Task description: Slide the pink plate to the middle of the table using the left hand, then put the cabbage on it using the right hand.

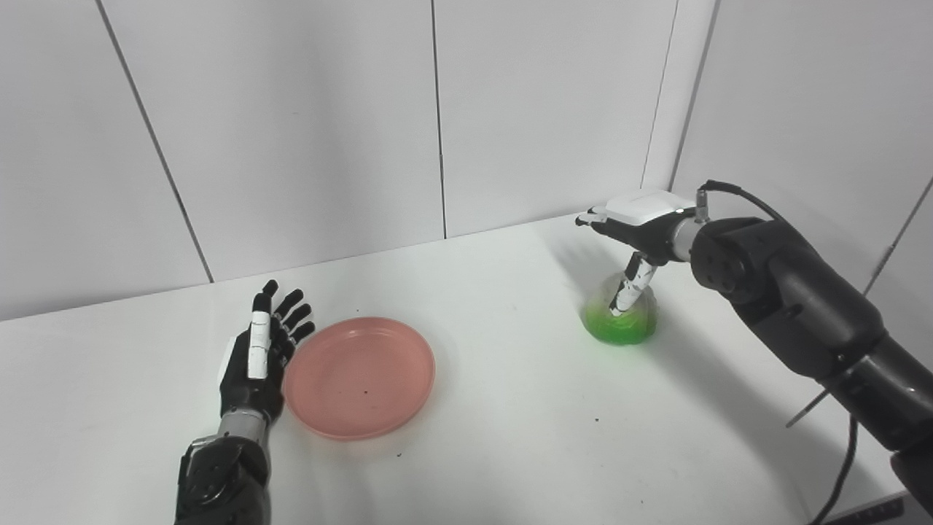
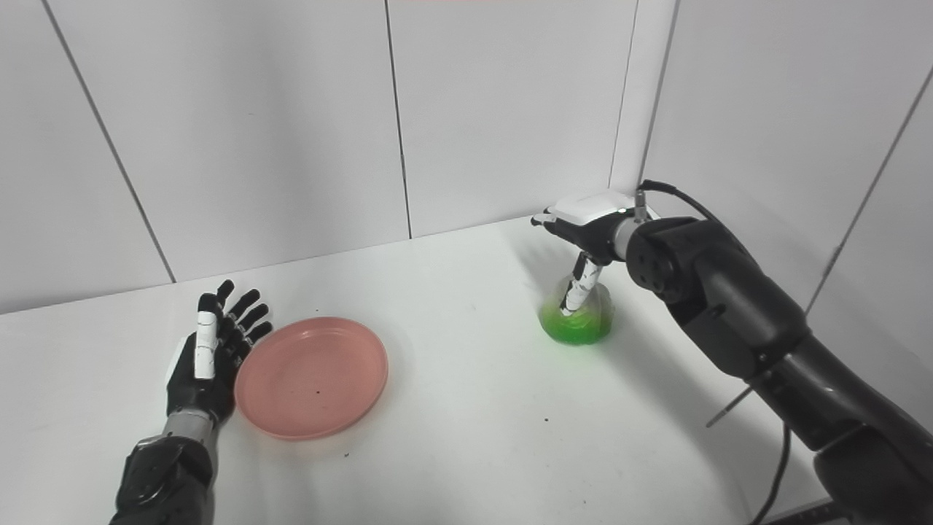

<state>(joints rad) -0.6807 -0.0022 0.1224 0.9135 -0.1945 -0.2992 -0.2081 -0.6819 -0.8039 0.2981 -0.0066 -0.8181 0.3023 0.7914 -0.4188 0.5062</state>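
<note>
Left eye view shows the pink plate (image 1: 359, 377) left of the bench's (image 1: 510, 437) middle, so sliding looks barely begun. The left hand (image 1: 256, 357) stands beside its left rim, fingers spread, holding nothing. The cabbage (image 1: 621, 315) sits near the far right corner; the right hand (image 1: 633, 233) hangs over it, thumb touching, no grip.

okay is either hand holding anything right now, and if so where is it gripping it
The left hand holds nothing; it is open beside the pink plate. The right hand is over the cabbage, one finger down on its top, but a closed hold cannot be told.
</note>
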